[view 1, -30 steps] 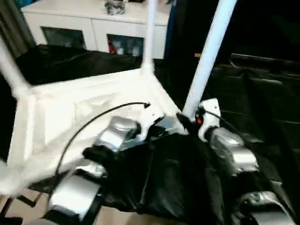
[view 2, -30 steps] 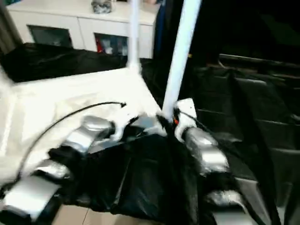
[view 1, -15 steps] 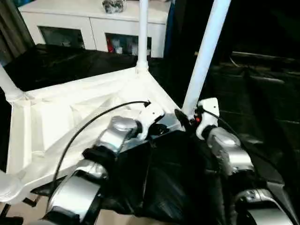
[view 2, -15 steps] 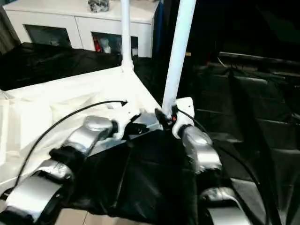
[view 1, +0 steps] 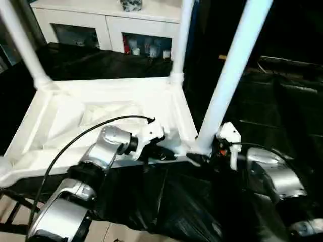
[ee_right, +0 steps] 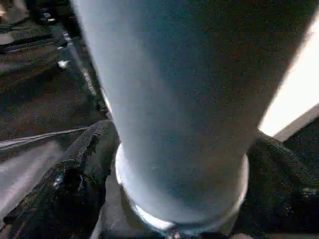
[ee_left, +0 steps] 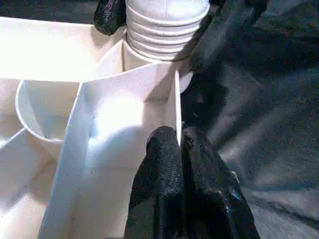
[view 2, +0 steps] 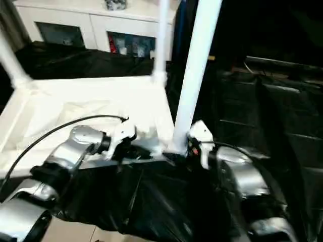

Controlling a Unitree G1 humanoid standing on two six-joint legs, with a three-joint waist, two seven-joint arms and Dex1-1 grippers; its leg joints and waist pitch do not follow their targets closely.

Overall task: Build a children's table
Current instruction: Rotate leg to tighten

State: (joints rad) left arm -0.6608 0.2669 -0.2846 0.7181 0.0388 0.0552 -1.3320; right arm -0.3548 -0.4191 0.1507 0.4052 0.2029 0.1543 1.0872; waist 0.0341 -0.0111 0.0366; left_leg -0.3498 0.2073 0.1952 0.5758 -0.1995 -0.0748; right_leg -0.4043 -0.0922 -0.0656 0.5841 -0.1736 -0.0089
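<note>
The near leg now stands straighter in its corner socket, nearly seated; right gripper clamped round its base, left gripper pinching the tabletop rib.

Silver forearms; white wrist housings; black cable; seemingly rubbery black fingers

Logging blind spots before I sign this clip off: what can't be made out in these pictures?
- Near leg: top cut off by the edge of the eye views.
- Its seating in the tabletop socket: hidden by the right claw around its base.
- Fourth leg: cropped at the left edge.
- Cabinet contents: too small behind glass.
</note>
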